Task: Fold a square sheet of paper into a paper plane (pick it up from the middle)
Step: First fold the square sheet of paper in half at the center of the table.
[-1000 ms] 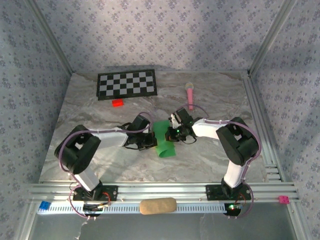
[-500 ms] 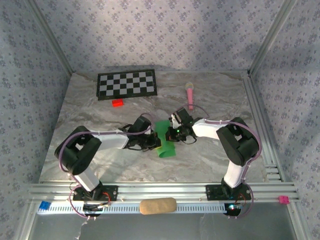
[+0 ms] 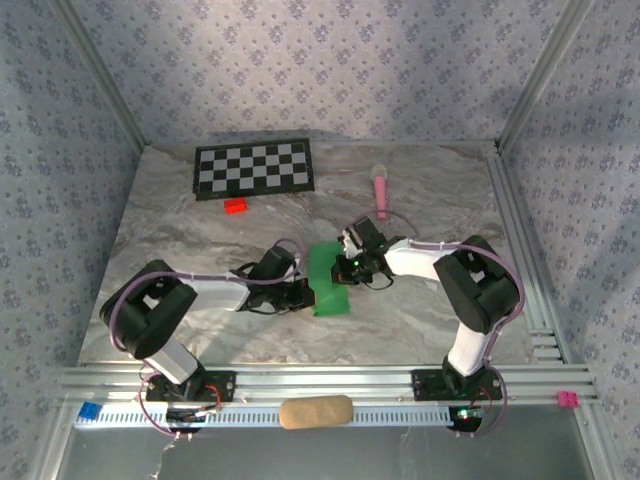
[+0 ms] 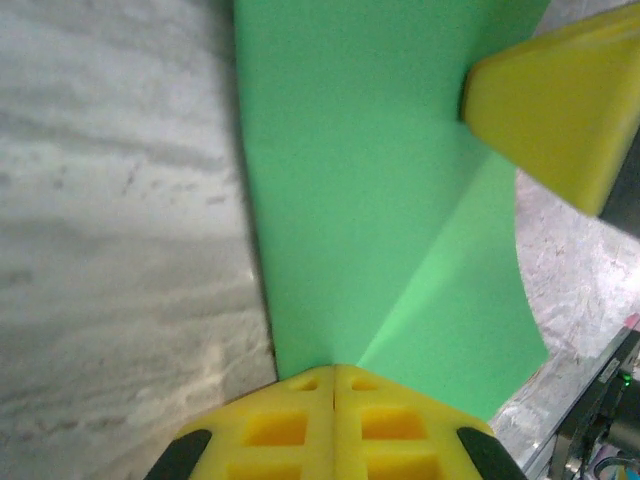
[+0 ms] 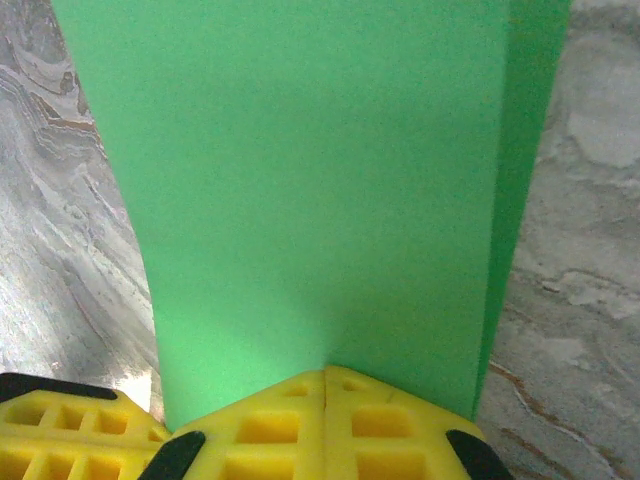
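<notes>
The square sheet of paper (image 3: pixel 329 281) is bright green, folded over on itself, and lies mid-table between my two arms. My left gripper (image 3: pixel 303 295) meets its left side and my right gripper (image 3: pixel 346 267) its right side. Seen from the left wrist, the left gripper (image 4: pixel 333 372) is shut at the edge of the green paper (image 4: pixel 370 190), where a crease runs off diagonally; a yellow right-gripper finger (image 4: pixel 555 100) sits at the upper right. Seen from the right wrist, the right gripper (image 5: pixel 325 375) is shut on the near edge of the paper (image 5: pixel 320 170), which rises in front of it.
A black-and-white checkerboard (image 3: pixel 253 167) lies at the back left with a small red block (image 3: pixel 236 206) in front of it. A pink microphone-shaped toy (image 3: pixel 381 188) lies behind the right gripper. A tan oblong object (image 3: pixel 315 411) rests on the front rail.
The left gripper slid toward the near edge. The green paper went from a curled, raised shape to a flatter folded one.
</notes>
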Controlling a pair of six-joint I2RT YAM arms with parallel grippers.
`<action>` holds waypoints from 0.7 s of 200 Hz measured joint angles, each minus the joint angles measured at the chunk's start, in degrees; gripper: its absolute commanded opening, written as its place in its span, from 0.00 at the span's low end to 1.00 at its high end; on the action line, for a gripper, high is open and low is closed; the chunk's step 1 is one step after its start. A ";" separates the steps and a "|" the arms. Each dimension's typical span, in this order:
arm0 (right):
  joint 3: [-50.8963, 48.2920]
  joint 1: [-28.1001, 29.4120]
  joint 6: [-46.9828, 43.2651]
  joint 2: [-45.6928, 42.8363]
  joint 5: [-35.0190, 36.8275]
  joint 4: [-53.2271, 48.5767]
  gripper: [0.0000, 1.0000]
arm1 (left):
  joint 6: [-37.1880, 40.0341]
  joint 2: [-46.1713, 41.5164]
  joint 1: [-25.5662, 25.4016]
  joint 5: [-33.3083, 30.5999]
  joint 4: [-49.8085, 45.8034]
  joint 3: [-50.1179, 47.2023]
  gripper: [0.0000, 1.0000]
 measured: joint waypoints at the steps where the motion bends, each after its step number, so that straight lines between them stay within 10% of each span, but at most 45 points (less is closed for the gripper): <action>1: 0.00 0.00 0.00 0.00 0.00 0.00 0.00 | 0.04 -0.15 -0.07 -0.02 -0.20 -0.02 0.06; 140: 0.00 0.07 0.00 0.00 0.02 0.00 0.00 | 0.63 -3.41 -1.27 -0.17 -3.08 4.83 0.12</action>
